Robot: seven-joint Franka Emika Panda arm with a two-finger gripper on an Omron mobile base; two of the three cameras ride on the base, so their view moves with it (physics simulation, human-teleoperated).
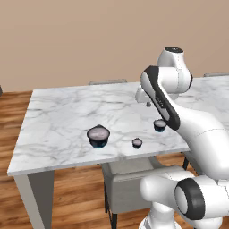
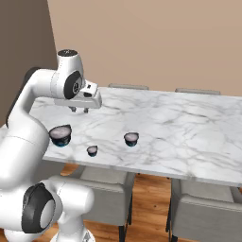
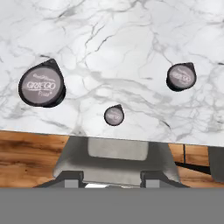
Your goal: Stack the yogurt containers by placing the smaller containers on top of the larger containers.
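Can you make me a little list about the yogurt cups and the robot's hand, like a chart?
table: white marble table
big cup: large yogurt cup, standing alone toward the table's front edge
middle cup: medium yogurt cup, apart from the others
tiny cup: tiny yogurt cup, nearest the edge, between the other two
stacked so far: none
robot hand: gripper, raised above the table, holding nothing
fingers open or shut: open
chairs: grey chair tucked under the table

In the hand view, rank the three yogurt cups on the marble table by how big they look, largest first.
1. Widest yogurt cup, at the left.
2. Medium yogurt cup, at the right.
3. Tiny yogurt cup, between them, nearest the table edge.
All three stand apart.
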